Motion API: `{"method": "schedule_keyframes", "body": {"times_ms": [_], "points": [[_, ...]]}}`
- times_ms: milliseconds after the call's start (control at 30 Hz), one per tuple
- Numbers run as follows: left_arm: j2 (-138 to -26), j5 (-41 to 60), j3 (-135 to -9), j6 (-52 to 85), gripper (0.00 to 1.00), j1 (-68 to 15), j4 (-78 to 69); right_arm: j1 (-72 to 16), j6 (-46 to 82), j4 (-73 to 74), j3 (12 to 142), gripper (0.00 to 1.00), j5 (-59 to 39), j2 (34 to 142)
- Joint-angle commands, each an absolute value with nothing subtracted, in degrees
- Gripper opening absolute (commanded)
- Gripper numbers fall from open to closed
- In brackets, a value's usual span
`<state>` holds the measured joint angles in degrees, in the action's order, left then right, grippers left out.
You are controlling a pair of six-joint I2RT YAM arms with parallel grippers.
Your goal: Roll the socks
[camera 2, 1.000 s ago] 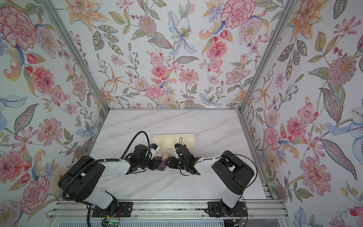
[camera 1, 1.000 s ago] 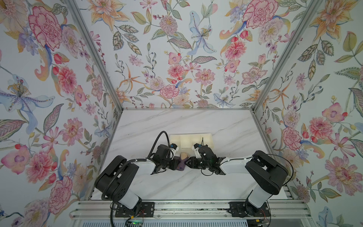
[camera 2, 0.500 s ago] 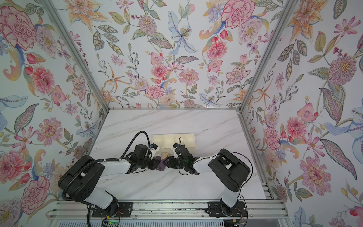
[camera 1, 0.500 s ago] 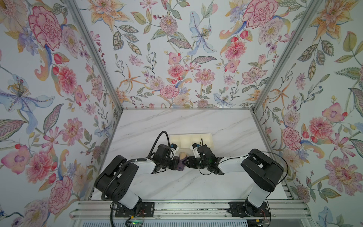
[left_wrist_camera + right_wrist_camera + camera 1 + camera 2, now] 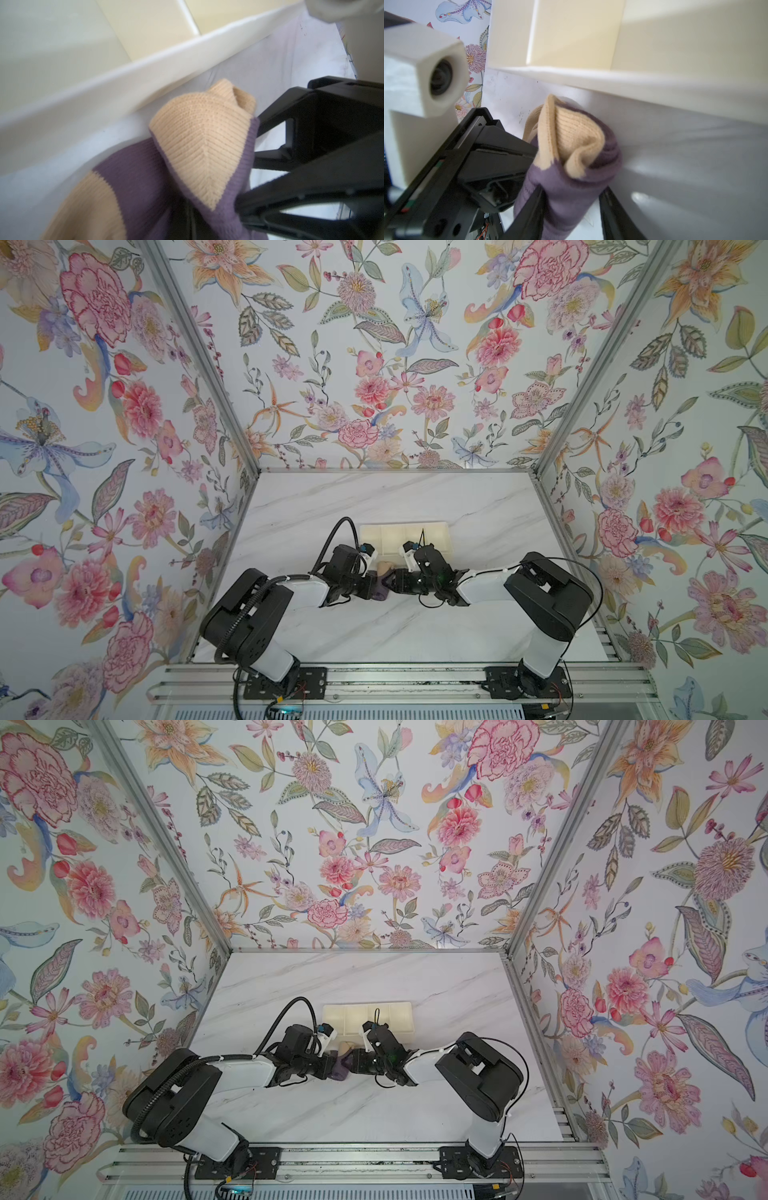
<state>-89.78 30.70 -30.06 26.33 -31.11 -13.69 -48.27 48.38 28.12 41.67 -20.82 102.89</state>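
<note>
Marble table [image 5: 374, 497] beside the tray [image 5: 384, 537] bears soft-looking, springy socks [image 5: 145, 176]; left gripper [image 5: 371, 586] rightly pinches them mid-roll, right gripper [image 5: 571, 199] apparently gapes around them.

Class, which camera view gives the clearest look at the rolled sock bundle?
The right wrist view: the sock bundle fills mid-frame, tan tip tucked into the purple roll. The left wrist view crops it close; both top views show only a tiny purple patch.
</note>
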Motion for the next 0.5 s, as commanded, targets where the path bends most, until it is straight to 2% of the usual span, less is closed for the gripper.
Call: {"method": "schedule_keyframes", "body": {"times_ms": [0,300,467], "points": [[-92.4,30.8,-29.3,25.9,0.0,-31.5,-7.8,-49.5,47.3,27.4,43.0,0.42,-21.0,104.9],[-93.4,31.4,-29.3,26.3,0.0,-32.0,-9.2,-50.1,47.4,27.9,43.8,0.33,-21.0,105.7],[-93.4,31.5,-29.1,26.5,0.0,-32.1,-9.6,-50.8,47.0,27.9,44.6,0.16,-20.8,106.1]]}}
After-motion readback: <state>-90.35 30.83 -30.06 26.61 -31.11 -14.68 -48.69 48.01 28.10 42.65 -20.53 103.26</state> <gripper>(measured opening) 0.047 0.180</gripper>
